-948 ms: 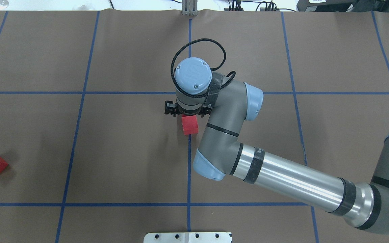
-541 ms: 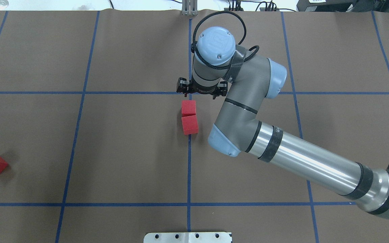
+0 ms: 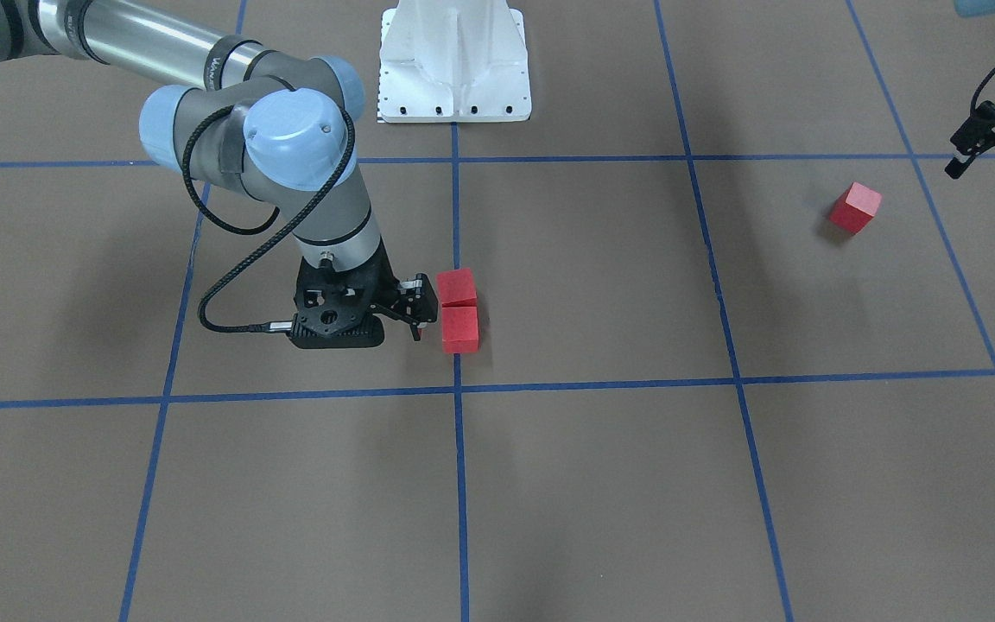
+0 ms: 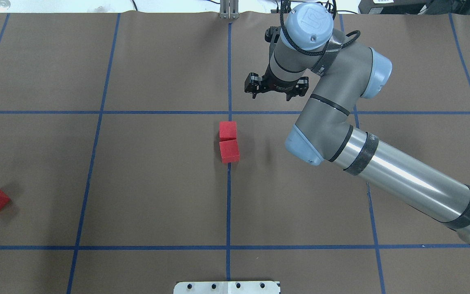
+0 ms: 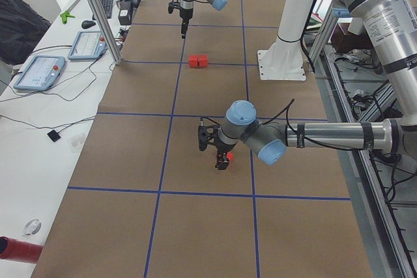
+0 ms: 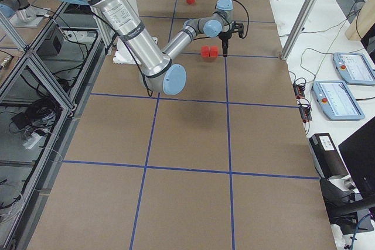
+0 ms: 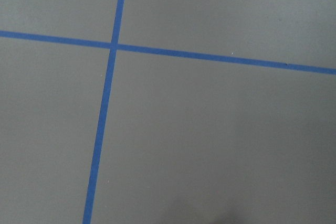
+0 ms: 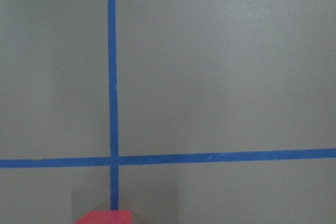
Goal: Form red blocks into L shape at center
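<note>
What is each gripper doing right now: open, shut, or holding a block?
Left gripper: open, holding nothing.
Right gripper: open, holding nothing.

Legible marks. Blue end cap of the right arm's wrist joint: an embossed logo that seems to read "UR". Black band on the same arm's forearm tube: white lettering starting with "U", the rest too small to read. Screens of the two tablets on the side bench: illegible.
</note>
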`<state>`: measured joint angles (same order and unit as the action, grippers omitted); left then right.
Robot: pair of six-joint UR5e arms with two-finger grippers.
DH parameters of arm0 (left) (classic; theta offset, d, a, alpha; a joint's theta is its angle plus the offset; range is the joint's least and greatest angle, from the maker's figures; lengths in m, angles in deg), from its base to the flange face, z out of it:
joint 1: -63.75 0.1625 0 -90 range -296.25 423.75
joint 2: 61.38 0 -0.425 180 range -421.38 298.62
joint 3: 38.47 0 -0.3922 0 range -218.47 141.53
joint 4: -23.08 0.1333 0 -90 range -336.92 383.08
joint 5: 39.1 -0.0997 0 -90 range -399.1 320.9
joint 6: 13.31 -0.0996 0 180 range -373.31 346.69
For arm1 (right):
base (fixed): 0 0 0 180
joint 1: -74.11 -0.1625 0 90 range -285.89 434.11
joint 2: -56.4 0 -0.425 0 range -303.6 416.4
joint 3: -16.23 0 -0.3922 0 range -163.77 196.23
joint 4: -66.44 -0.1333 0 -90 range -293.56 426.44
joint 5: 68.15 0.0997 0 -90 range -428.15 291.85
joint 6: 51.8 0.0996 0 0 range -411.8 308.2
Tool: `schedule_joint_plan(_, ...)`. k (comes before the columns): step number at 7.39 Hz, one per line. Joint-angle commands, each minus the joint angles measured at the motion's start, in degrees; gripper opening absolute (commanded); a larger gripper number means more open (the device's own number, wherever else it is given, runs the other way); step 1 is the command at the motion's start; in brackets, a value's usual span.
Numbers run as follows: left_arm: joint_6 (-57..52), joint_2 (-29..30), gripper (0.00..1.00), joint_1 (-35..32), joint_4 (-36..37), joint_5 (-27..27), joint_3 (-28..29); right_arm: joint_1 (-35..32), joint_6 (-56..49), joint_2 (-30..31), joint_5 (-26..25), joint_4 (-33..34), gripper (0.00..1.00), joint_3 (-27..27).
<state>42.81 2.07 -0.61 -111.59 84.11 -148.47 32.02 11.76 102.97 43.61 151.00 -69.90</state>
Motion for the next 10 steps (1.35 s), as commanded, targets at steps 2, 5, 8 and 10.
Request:
schedule_joint_plan(2, 25.81, 0.79, 1.00, 7.30, -0.16, -6.98, 0.13, -0.44, -1.16, 0.89, -0.50, -0.10, 0.99, 0.00)
schedule_joint_plan(5, 37.18, 2.81, 1.00, 16.17, 0.19, -14.91, 1.45, -1.06, -1.16, 0.89, -0.41, -1.14, 0.99, -0.62)
schedule_joint_plan(8, 38.97, 2.81, 1.00, 19.44, 0.11, -16.51, 3.11, -1.41, -1.16, 0.80, -0.50, -1.24, 0.99, -0.80)
schedule_joint_plan(10, 41.68, 3.16, 1.00, 21.81, 0.11, -16.51, 4.09, -1.41, -1.16, 0.89, -0.50, -1.24, 0.99, -0.80)
